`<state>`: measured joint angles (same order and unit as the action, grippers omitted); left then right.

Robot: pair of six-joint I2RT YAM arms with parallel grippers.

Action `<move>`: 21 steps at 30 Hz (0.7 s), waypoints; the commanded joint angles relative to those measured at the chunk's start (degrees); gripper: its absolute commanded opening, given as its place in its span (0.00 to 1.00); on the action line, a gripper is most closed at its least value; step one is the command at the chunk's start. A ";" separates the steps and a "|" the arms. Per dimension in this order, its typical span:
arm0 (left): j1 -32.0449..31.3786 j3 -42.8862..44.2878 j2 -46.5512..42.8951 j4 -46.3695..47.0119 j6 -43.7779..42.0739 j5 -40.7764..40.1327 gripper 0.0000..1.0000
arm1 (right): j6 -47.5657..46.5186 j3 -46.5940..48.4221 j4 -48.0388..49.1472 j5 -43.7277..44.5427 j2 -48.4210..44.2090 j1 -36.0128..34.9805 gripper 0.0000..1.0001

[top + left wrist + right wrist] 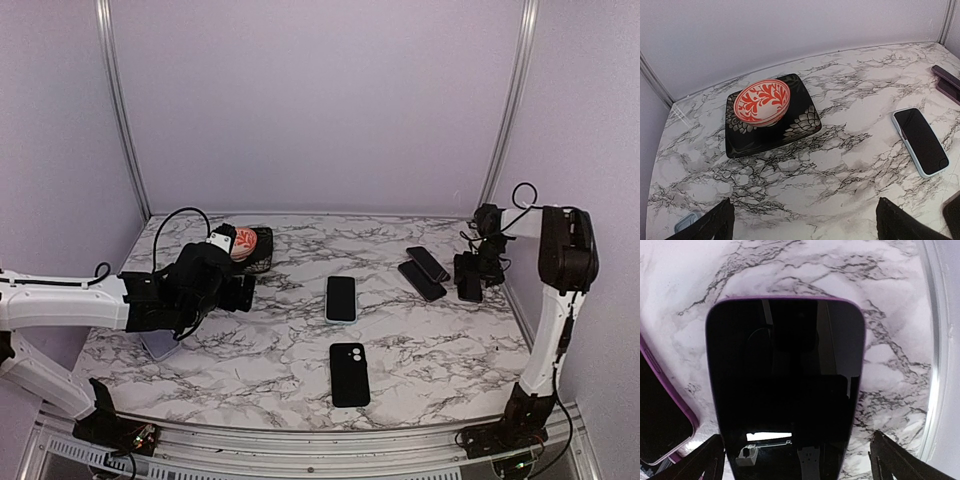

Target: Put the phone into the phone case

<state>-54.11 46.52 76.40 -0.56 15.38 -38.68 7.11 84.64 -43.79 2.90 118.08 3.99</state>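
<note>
Table (440, 360) has bare marble along the front left and between the plate (802, 107) and the white-cased phone (341, 298) at centre. Black case (349, 374) lies flat near the front edge, just in front of that phone, with open room all round it. Right gripper (470, 283) sits close to the right edge, near the metal rail (935, 365). Its fingers (705, 460) are spread wide, one on each side of a purple phone (785, 380) lying screen-up; a gap shows on the right side, so no clamp. Second purple phone (660, 425) lies just beside it. Left gripper (805, 210) hangs over bare marble at the left, fingers (715, 222) spread wide and holding nothing. It faces the plate, which carries a red bowl (761, 101).
</note>
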 commanded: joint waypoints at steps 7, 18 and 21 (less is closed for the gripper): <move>0.32 -1.09 -1.89 -0.99 -0.26 -2.01 0.99 | -0.51 3.60 -2.96 -4.39 6.10 0.58 0.82; 0.41 -0.86 -1.44 -0.92 -0.85 -2.49 0.99 | -2.03 0.88 -5.47 -3.67 3.99 0.49 0.68; 0.41 -0.92 -1.66 -1.00 -0.77 -2.52 0.99 | -1.63 0.62 -4.71 -3.30 3.19 0.49 0.54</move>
<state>-54.04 46.00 75.85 -0.62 15.09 -40.01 5.61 87.68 -44.21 0.64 120.42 4.40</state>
